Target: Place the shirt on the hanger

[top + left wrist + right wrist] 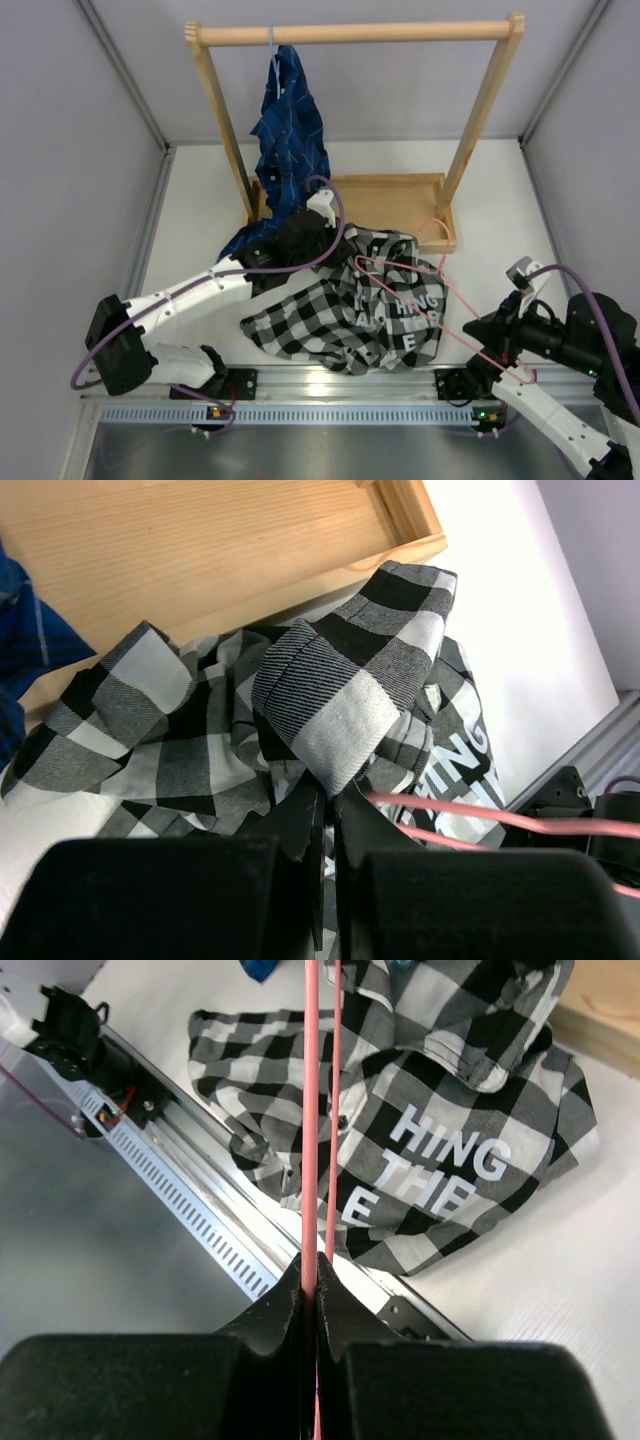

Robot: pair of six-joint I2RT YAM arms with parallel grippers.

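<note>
1. Top view: shirt (pixel 350 315) crumpled on the table (pixel 200 210) just in front of the wooden tray (pixel 390 198), lettering up. Hanger (pixel 455 328) lying across its right part, reaching out to the right gripper (pixel 503 348). Left gripper (pixel 300 240) at the shirt's far edge.
2. Left wrist: pinched narrow on a raised fold of checked cloth, pink wire just to the right.
3. Right wrist: clamped tight on the hanger's wire, shirt below and beyond.

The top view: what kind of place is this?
Probably a robot test booth, not a closet: plain grey walls box in a white table, the left arm and right arm sit bolted to a metal rail, and a wooden clothes rack stands on the table.
</note>
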